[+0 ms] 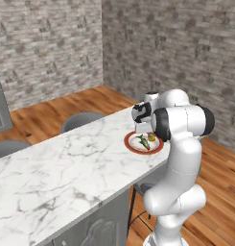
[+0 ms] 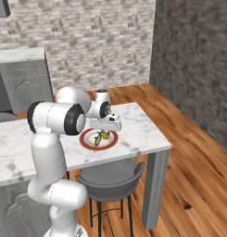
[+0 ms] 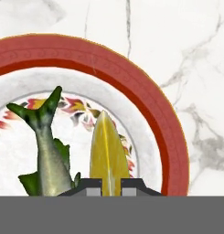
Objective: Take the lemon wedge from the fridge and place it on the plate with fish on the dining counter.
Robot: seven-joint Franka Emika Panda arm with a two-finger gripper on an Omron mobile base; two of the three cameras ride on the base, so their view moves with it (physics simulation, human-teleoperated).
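- one small item is carried: the lemon wedge (image 3: 108,153), seen edge-on in the hand view as a narrow yellow blade rising from between the two finger tips (image 3: 93,187).
- handling, as judged: the wedge is taken to be very light, with soft flesh and a waxy rind that may slip under a hard squeeze; only light pressure is thought to be needed.
- hold, as judged: the flat cut faces are the better surfaces for the pads, and the tapered tip is best avoided, since the piece could pivot there.
- gripper (image 3: 108,188): the tips are drawn close together, with only the thickness of the wedge between them; the wedge is pinched at its lower end, and its upper end projects free ahead of the tips.
- directly ahead of the gripper lies the plate with fish (image 3: 175,137); its red rim curves round to the right of and beyond the wedge.
- fish (image 3: 49,157): set just to the left of the tips, tail pointing away from the gripper; whether it touches the wedge cannot be told.
- in the base views the gripper (image 2: 105,133) hangs low over the plate with fish (image 2: 85,143), on the dining counter (image 1: 56,168), with the lemon wedge (image 1: 151,137) over the plate's inner area.
- contact between wedge and plate cannot be confirmed from these views.
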